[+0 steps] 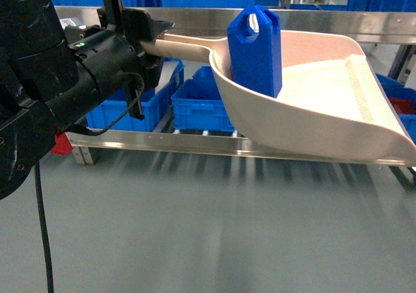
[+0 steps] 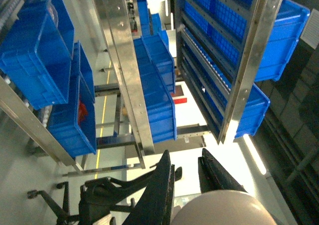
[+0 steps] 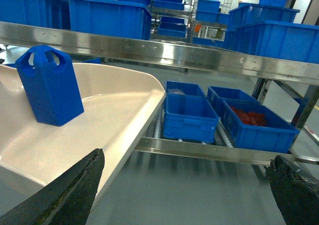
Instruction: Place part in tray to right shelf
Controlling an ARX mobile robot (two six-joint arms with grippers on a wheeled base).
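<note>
Black and bulky at the left of the head view, the left gripper [image 1: 153,36] is clamped on the handle of the tray [image 1: 325,104], whose long axis runs left to right — handle left, open mouth right. Inside it the part [image 1: 255,49] stands upright, notched top up. Behind lies the right shelf [image 1: 195,141]. Farther right, the right gripper [image 3: 189,185] is spread wide, holding nothing.

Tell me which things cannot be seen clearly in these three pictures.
- Head view: the floor is streaked by motion blur; the left gripper hides where it meets the tray handle.
- Left wrist view: only the handle end shows; the rest is cut off by the bottom edge.
- Right wrist view: the part shows, but the fingers are cut off by the frame.
</note>
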